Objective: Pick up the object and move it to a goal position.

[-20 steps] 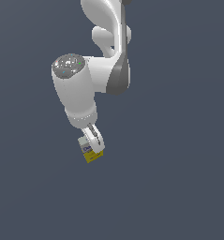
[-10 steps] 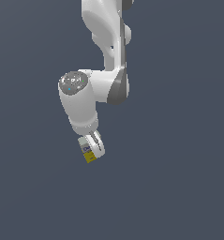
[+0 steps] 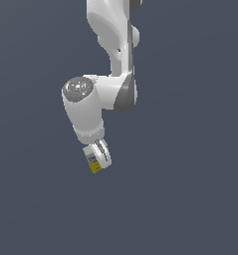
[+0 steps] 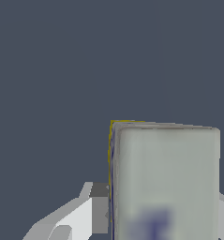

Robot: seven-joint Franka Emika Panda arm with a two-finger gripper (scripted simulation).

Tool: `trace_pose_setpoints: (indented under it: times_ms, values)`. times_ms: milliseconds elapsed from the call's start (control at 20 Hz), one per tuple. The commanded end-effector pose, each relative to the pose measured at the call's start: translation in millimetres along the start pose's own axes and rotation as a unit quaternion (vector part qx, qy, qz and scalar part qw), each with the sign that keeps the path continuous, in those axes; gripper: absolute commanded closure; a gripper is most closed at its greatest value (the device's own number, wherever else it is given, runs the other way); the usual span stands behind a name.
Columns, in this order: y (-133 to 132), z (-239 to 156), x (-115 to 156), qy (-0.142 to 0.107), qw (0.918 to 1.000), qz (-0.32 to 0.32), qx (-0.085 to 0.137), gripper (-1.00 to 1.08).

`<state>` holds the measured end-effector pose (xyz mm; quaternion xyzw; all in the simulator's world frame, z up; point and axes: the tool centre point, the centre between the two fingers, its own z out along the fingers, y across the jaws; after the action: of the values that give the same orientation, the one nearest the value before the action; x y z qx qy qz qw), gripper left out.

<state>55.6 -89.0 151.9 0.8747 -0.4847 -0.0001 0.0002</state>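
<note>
The small carton [image 3: 94, 162], white-grey above with blue lettering and yellow below, sits between the fingers of my gripper [image 3: 98, 160] in the exterior view. The gripper is shut on it and holds it on the surface, tilted, below the white wrist [image 3: 83, 112]. In the wrist view the carton [image 4: 165, 180] fills much of the picture as a pale face with a blurred blue mark and a thin yellow edge. One grey-white finger [image 4: 87, 208] presses against its side; the other finger is mostly hidden behind the carton.
Only a flat dark grey-blue background shows around the arm [image 3: 113, 30]. No table edge, goal marker or other object is in view.
The wrist and elbow have swung lower and toward the exterior view's right. The carton has stayed in place and the gripper has come down over it.
</note>
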Motion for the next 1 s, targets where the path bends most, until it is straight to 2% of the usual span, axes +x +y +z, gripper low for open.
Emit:
trace_pose_setpoints:
  times_ms: [0,500,950]
  values:
    - [-0.1,-0.1,0.0,0.0,1.0,0.0,0.0,1.08]
    - [0.4,-16.1,-3.6,0.0,1.0,0.0,0.0,1.08]
    - [2.1,-84.8,-18.7,0.0,1.0,0.0,0.0,1.08]
